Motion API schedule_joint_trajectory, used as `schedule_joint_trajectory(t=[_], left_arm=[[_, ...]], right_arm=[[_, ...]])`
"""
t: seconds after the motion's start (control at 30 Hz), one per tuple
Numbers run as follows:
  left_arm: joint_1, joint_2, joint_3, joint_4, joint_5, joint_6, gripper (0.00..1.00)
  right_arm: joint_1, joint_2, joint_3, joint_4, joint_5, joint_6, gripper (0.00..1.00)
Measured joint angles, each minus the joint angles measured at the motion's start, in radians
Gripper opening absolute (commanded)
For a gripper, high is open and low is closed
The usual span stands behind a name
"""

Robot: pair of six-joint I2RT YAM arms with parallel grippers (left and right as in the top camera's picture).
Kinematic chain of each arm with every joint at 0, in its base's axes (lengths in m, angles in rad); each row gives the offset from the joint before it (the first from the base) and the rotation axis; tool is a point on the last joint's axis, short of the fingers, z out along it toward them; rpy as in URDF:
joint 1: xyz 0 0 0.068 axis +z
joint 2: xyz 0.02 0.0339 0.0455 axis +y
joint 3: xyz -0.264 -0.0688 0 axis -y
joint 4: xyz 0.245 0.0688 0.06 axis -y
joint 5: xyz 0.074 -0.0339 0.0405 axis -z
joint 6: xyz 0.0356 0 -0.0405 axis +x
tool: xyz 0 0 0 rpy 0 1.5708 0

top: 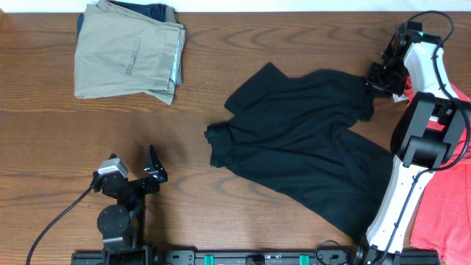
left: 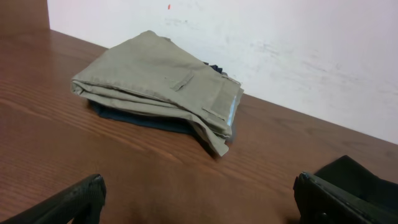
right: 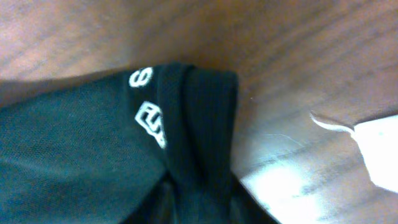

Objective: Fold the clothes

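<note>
The black garment (top: 309, 143) lies spread and rumpled on the table's right half. My right gripper (top: 379, 82) is at its far right corner, shut on a bunched edge of the fabric. In the right wrist view the black fabric (right: 93, 149) with white logo marks (right: 149, 118) runs down between the jaws (right: 199, 208). My left gripper (top: 151, 173) is open and empty near the front left, apart from the garment. In the left wrist view its fingers (left: 199, 196) are wide apart above bare wood, and a black corner of the garment (left: 360, 174) shows at the right.
Folded khaki-tan trousers (top: 129, 51) lie on a dark garment at the back left, and also show in the left wrist view (left: 161, 87). A red shirt (top: 445, 213) lies at the front right; its white tag (right: 379, 155) is beside the right gripper. A white wall (left: 280, 50) stands behind the table.
</note>
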Motion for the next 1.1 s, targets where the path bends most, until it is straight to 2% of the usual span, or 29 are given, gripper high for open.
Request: schedule_joint_trajectory(t=[0.23,0.37,0.57,0.83,0.9,0.97,1.0,1.03,1.07,1.1], left_arm=[[0.0,0.0,0.0,0.0,0.0,0.0,0.98],[0.0,0.0,0.0,0.0,0.0,0.0,0.98],[0.0,0.0,0.0,0.0,0.0,0.0,0.98],[0.0,0.0,0.0,0.0,0.0,0.0,0.98],[0.0,0.0,0.0,0.0,0.0,0.0,0.98],[0.0,0.0,0.0,0.0,0.0,0.0,0.98],[0.0,0.0,0.0,0.0,0.0,0.0,0.98],[0.0,0.0,0.0,0.0,0.0,0.0,0.98],[0.0,0.0,0.0,0.0,0.0,0.0,0.98],[0.0,0.0,0.0,0.0,0.0,0.0,0.98]], right_arm=[[0.017,0.0,-0.008,0.16,-0.097,0.04,0.01],[0.072,0.001,-0.011,0.394,-0.246,0.125,0.01],[0.234,0.007,0.042,0.709,-0.417,0.322,0.01],[0.434,0.009,0.337,0.748,-0.492,0.434,0.01],[0.463,0.009,0.393,0.734,-0.503,0.436,0.04],[0.485,0.009,0.428,0.698,-0.51,0.433,0.2],[0.494,0.009,0.44,0.673,-0.513,0.425,0.45],[0.501,0.008,0.447,0.645,-0.517,0.411,0.8],[0.505,0.008,0.451,0.611,-0.518,0.391,0.99],[0.508,0.008,0.452,0.564,-0.513,0.371,0.99]])
